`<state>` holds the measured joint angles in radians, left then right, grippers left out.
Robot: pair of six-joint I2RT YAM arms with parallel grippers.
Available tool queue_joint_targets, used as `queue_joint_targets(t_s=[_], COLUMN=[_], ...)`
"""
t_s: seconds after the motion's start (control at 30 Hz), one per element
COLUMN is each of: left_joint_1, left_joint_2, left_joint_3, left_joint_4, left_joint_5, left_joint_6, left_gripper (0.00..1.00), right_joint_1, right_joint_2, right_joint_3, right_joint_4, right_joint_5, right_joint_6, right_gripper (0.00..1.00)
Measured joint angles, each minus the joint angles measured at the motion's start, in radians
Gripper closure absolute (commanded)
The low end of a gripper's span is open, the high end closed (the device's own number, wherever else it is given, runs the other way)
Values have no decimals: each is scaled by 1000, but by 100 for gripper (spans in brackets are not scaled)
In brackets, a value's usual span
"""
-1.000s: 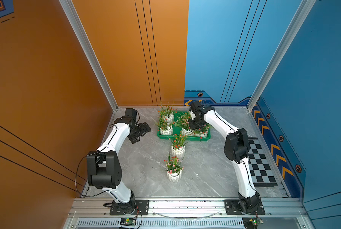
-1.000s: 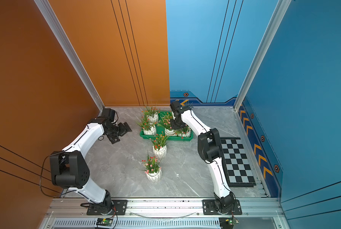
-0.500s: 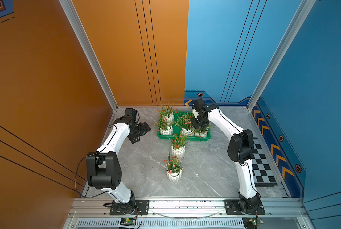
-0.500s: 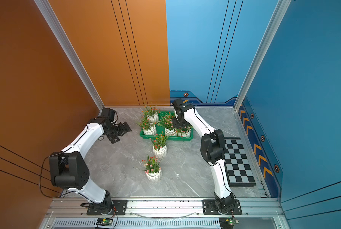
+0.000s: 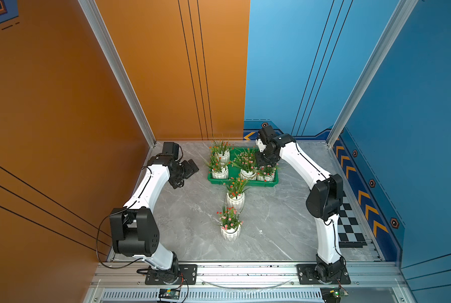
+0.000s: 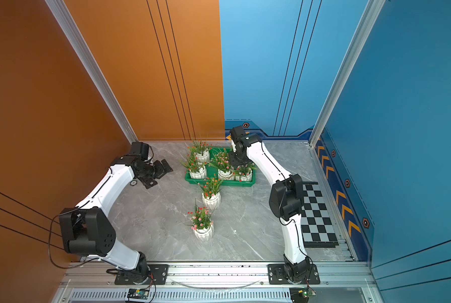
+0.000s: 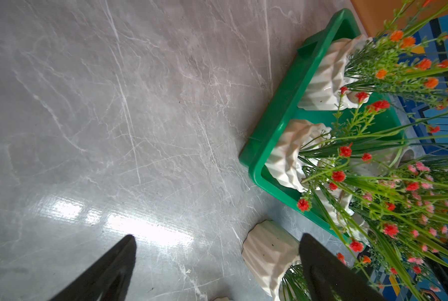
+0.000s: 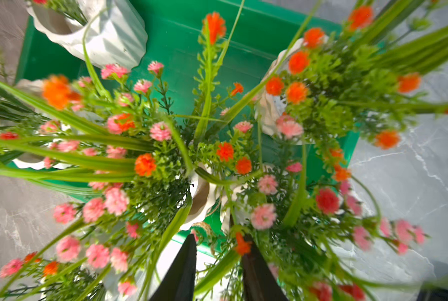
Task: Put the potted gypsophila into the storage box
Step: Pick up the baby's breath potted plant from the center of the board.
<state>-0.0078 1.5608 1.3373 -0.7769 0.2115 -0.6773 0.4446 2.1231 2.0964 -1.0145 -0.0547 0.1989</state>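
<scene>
Your left pincer [image 7: 217, 235] is wide over bare tabletop [image 7: 113, 104] near left edge; right pincer [image 8: 219, 236] narrow at storage box [image 5: 269, 183] rim, hold unclear

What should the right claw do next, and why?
Probably lift the right claw straight up: its tips stand apart among the flowers over the storage box, so it seems finished there, while the pot beside the box and the front pot wait on the table.
</scene>
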Motion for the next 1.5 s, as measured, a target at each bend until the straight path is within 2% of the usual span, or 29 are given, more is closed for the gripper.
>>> queue_joint_targets(t_s=[0.2, 0.27, 0.33, 0.53, 0.67, 0.83, 1.0, 1.23, 1.5], left_joint_1=[-2, -3, -8, -37, -92, -197, -296, -390, -452], left_joint_2=[-42, -64, -91, -179, -237, -315, -347, -266, -117], left_joint_3=[-23, -36, -52, -114, -142, -179, -235, -275, -235], left_joint_4=[3, 2, 2, 2, 0, 2, 0, -7, 6], left_joint_5=[0, 0, -1, -4, -21, -32, -43, -109, -161], left_joint_6=[0, 0, 0, 0, 18, 80, 132, 120, 67], left_gripper=[2, 2, 2, 2, 2, 2, 2, 2, 1], right_joint_1=[-6, -13, -29, -90, -143, -236, -283, -335, -368], right_joint_2=[-83, -124, -175, -331, -449, -604, -723, -817, -832], right_joint_3=[-15, -28, -53, -173, -327, -571, -745, -913, -970], right_joint_4=[-7, -6, -6, -3, 13, 52, 72, 104, 126], right_joint_5=[-1, -3, -8, -16, -32, -68, -91, -126, -137], right_joint_6=[3, 5, 8, 13, 27, 52, 64, 72, 79], right_gripper=[62, 50, 33, 0, 0, 0, 0, 0, 0])
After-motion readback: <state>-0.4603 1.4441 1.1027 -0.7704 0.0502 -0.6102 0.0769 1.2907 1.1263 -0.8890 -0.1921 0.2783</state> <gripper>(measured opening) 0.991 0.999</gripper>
